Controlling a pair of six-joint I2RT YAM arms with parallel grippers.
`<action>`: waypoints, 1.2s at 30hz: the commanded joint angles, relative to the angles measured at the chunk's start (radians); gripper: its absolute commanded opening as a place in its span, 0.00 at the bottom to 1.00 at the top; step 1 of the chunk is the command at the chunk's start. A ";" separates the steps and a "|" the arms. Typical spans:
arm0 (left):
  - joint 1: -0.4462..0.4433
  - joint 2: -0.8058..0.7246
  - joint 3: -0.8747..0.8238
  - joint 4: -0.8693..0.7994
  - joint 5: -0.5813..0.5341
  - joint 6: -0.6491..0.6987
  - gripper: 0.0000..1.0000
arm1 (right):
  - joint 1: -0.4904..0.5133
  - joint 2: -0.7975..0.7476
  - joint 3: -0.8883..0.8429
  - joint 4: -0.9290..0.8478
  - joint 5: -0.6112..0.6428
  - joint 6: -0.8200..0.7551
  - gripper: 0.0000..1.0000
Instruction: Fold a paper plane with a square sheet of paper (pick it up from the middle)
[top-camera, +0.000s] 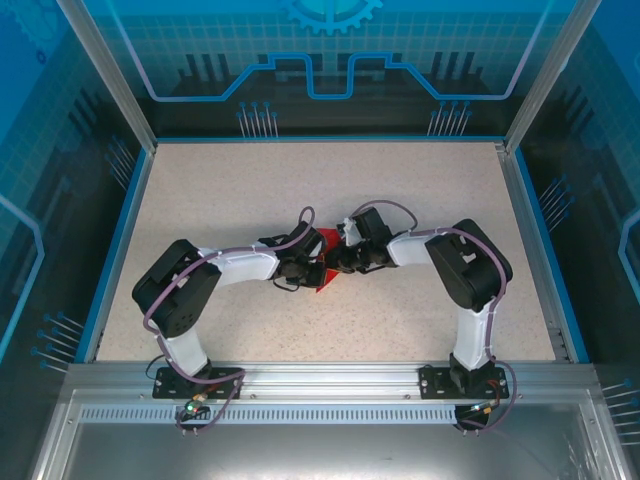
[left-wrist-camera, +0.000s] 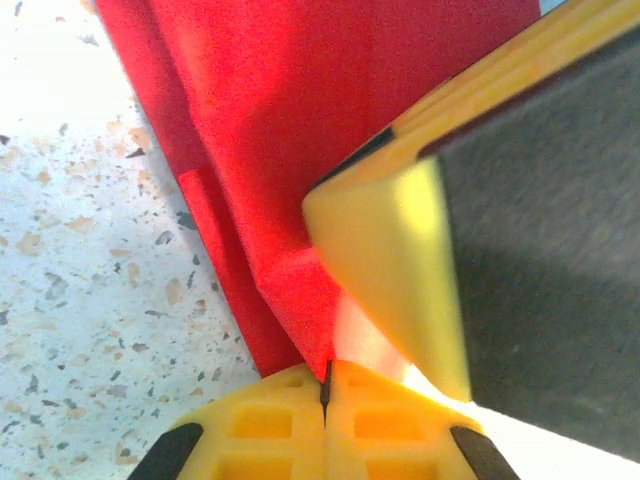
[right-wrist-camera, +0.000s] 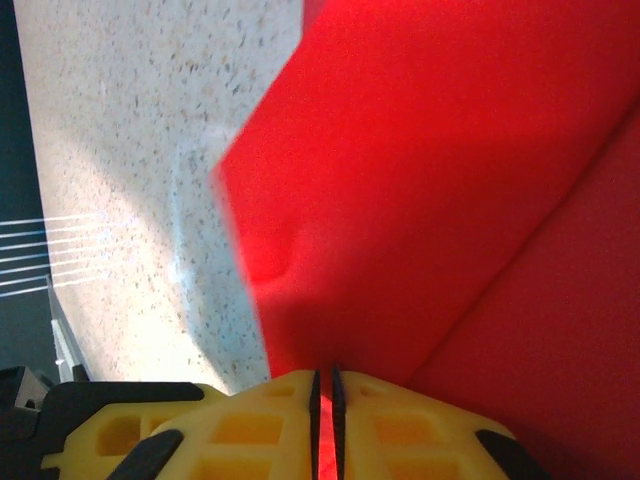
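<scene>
Left fingers (left-wrist-camera: 270, 425) pinch and right fingers (right-wrist-camera: 260, 430) release red paper (right-wrist-camera: 450, 180) over a speckled table (top-camera: 200, 200) between blue walls (top-camera: 60, 200).

Bright red, plain and unpatterned: the sheet of paper (top-camera: 325, 243), a deeper red where its folds fall in shadow. Under and around the sheet, the table (top-camera: 400, 180) is cream w/ a fine brown-and-grey speckle. Left of the sheet, the left gripper (left-wrist-camera: 325, 392) is yellow w/ black patches; right of it, the right gripper (right-wrist-camera: 322, 395) is the same yellow & black, its pad (left-wrist-camera: 540, 250) dark grey. Flanking the sheet, the left arm (top-camera: 230, 265) and right arm (top-camera: 420, 245) are white & black, w/ pale purple cables (top-camera: 300, 225). Beyond the sheet, the walls (top-camera: 330, 60) are blue w/ lighter grid & circuit-line graphics, poss. a gear motif (top-camera: 332, 12) up top. Blue trim (top-camera: 105, 260) edges the table; nearer than the sheet runs a silver-grey rail (top-camera: 330, 375).
</scene>
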 joint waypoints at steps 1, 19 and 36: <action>0.018 0.065 -0.071 -0.045 -0.061 0.019 0.03 | -0.027 -0.039 0.001 -0.032 0.031 0.013 0.15; 0.021 0.048 -0.111 0.013 -0.005 0.021 0.03 | -0.008 0.098 0.087 -0.001 0.053 0.089 0.13; 0.020 -0.080 -0.032 -0.194 -0.106 -0.012 0.19 | 0.001 0.156 0.154 -0.209 0.217 -0.024 0.12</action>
